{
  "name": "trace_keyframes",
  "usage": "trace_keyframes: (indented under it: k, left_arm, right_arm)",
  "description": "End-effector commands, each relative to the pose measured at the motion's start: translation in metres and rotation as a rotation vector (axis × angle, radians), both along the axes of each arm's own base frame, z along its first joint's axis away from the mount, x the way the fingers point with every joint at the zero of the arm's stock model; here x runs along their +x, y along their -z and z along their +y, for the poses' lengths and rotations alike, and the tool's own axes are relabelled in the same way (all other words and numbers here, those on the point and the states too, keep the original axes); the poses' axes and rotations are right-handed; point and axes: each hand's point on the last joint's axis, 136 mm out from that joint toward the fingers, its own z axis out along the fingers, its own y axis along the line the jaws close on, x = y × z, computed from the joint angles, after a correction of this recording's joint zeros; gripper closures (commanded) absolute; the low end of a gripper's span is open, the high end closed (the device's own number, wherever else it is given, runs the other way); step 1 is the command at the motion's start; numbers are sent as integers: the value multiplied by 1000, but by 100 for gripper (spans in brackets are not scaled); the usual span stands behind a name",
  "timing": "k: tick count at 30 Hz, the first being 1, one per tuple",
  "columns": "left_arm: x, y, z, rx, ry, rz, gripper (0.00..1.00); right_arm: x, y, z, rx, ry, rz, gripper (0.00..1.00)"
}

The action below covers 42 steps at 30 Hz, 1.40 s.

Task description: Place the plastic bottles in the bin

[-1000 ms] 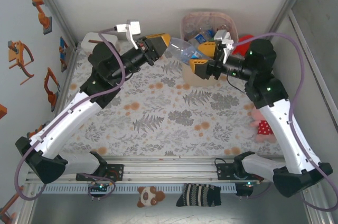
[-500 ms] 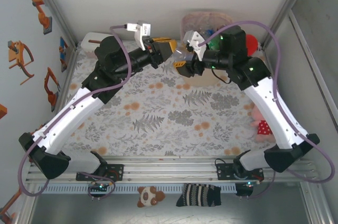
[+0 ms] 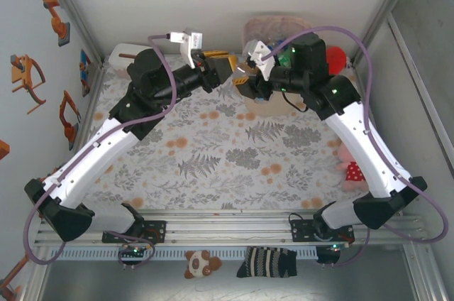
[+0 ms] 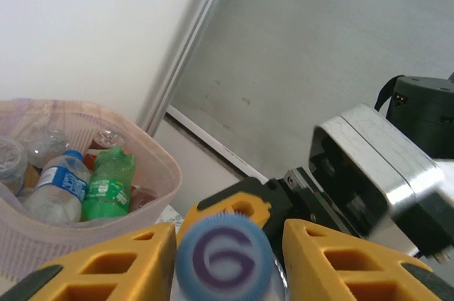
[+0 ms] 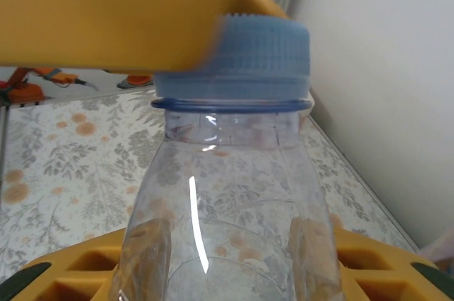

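The left gripper [image 3: 225,67] and the right gripper [image 3: 245,82] meet nose to nose in the top view, at the far side of the table [image 3: 213,145] and just left of the bin [image 3: 273,19]. A clear bottle [image 3: 238,69] hangs in the air between them. It is too small here to tell which jaws bear it. The right arm's wrist crosses in front of the bin's mouth.

In the left wrist view, the left gripper's yellow fingers [image 4: 106,265] stand on either side of the bottle's blue cap [image 4: 224,258]. The cap is blurred, and I cannot tell whether the jaws press it or merely flank it. A right finger [image 4: 237,205] shows just beyond the cap. Far left, the bin [image 4: 159,166] already holds several bottles [image 4: 106,184].

In the right wrist view, the clear bottle [image 5: 227,209] stands upright and close. The right fingers [image 5: 78,265] lie against both flanks of its body, by the look a closed grip. A left finger [image 5: 106,13] lies along the top of the cap [image 5: 234,56].

I judge this to be a hand-over of one bottle from left arm to right, close to the drop. Next, the left jaws must stand fully clear of the cap. The right arm must then swing the bottle right and far, over the bin's mouth, before letting go. Pulling away too soon could drag the bottle askew.
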Motion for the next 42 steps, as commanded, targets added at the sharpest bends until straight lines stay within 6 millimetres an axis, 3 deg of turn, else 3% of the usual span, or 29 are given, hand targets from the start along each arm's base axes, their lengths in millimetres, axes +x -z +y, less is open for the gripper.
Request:
trace_keyframes:
  k: [1,5,12,16,24,28,32,38,42]
  left_arm:
    - [-11,-21,21,-27,-53,-75,43]
    - [-11,-21,40,-18,-144,-103,32]
    - [-13,-12,60,8,-212,-105,29]
    - [-13,-9,62,9,-222,-98,29]
    - [-12,-4,65,19,-234,-83,29]
    - [-11,-1,67,26,-246,-81,29]
    - [-11,0,69,31,-254,-82,29]
    - [-9,0,67,31,-249,-78,28]
    - [-9,0,67,27,-247,-78,28]
  right_arm:
    - [18,-29,-19,50,133,-44,55]
    - [51,-38,-46,93,277,-28,55]
    - [140,-35,-128,169,703,51,57]
    - [183,-19,-165,163,941,90,58]
    - [235,29,-195,115,1137,158,55]
    - [247,61,-211,82,1209,233,51]
    - [244,73,-221,57,1250,288,42]
    - [230,43,-227,46,1255,241,24]
    - [224,22,-232,43,1258,184,22]
